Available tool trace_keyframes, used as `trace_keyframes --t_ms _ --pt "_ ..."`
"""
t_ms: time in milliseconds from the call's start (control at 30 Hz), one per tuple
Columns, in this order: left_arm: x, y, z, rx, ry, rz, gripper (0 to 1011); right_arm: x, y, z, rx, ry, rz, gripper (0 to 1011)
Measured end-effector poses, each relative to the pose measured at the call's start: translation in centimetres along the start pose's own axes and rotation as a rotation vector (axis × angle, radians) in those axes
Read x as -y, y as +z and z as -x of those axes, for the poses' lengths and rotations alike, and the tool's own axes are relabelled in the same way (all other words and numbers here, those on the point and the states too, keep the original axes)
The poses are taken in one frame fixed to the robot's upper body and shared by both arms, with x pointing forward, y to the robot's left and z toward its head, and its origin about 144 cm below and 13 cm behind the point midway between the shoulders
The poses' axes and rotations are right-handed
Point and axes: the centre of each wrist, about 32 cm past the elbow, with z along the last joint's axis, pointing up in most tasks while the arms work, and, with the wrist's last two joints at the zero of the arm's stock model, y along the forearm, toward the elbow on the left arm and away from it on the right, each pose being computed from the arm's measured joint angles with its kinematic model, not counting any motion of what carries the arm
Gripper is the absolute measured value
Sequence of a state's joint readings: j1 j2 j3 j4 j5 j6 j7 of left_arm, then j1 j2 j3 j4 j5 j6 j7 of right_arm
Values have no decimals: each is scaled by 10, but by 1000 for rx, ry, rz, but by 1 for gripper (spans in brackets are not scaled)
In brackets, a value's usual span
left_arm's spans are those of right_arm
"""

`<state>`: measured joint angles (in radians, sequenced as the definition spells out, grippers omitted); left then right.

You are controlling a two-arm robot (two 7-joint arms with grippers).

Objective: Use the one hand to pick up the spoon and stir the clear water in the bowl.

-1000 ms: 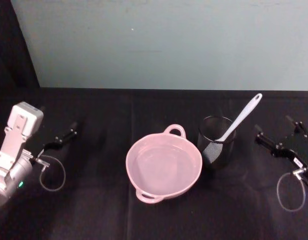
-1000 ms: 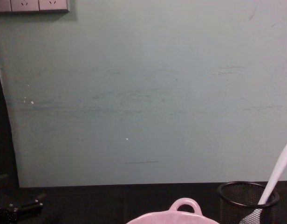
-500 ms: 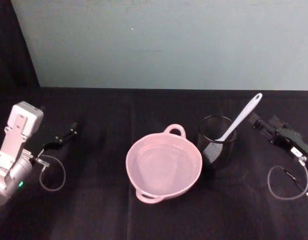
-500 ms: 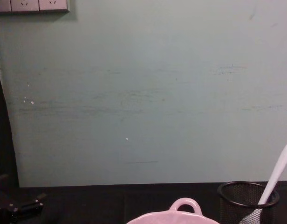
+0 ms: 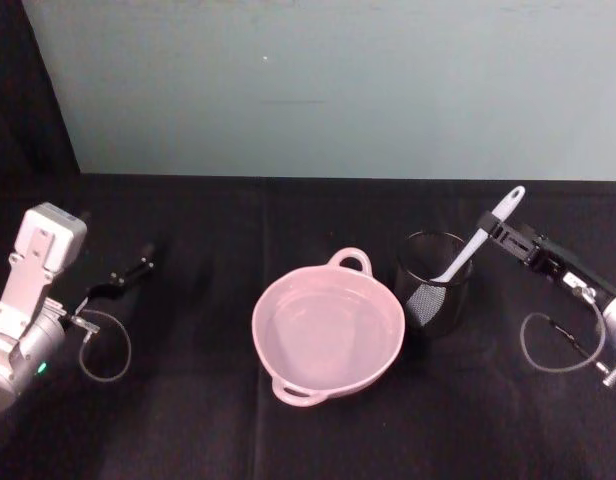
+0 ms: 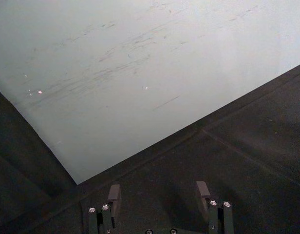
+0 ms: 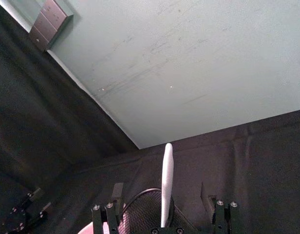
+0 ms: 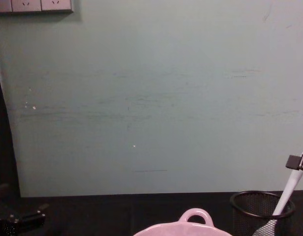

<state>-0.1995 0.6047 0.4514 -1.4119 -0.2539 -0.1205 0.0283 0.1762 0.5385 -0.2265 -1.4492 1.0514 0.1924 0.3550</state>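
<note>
The white spoon (image 5: 475,243) stands slanted in a black wire-mesh cup (image 5: 433,283), head down and handle up to the right. My right gripper (image 5: 494,229) has reached the upper handle and is open. In the right wrist view the spoon (image 7: 167,181) rises between the two fingers (image 7: 117,193), touching neither. From the chest, one black fingertip (image 8: 293,162) sits beside the spoon (image 8: 288,190). The pale pink bowl (image 5: 256,335) holds clear water just left of the cup. My left gripper (image 5: 128,273) rests open at the far left, with nothing between its fingers (image 6: 114,194).
The black cloth table runs back to a pale green wall (image 5: 328,90). The mesh cup (image 8: 262,206) almost touches the bowl's right side, and the bowl's loop handle (image 8: 195,216) points toward the wall. A cable loop (image 5: 548,345) hangs off the right wrist.
My right gripper has swung forward and left from the table's right edge to the spoon handle, which now stands between its fingers. The left arm, spoon and bowl have not moved.
</note>
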Motion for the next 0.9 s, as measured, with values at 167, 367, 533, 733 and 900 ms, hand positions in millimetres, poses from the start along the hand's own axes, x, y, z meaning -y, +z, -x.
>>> trace_keyframes --t_ms 167,367,533,733,900 --pt "0 0 0 0 0 0 1005 -5 2 1 6 4 3 1003" --pt "0 0 0 0 0 0 1005 -10 2 1 8 2 5 1003" --pt "0 0 0 0 0 0 1005 -12 1 0 7 3 -1 1003" --pt "0 0 0 0 0 0 1005 -11 2 0 7 4 -1 1003" --pt "0 0 0 0 0 0 1005 -11 2 0 8 4 0 968"
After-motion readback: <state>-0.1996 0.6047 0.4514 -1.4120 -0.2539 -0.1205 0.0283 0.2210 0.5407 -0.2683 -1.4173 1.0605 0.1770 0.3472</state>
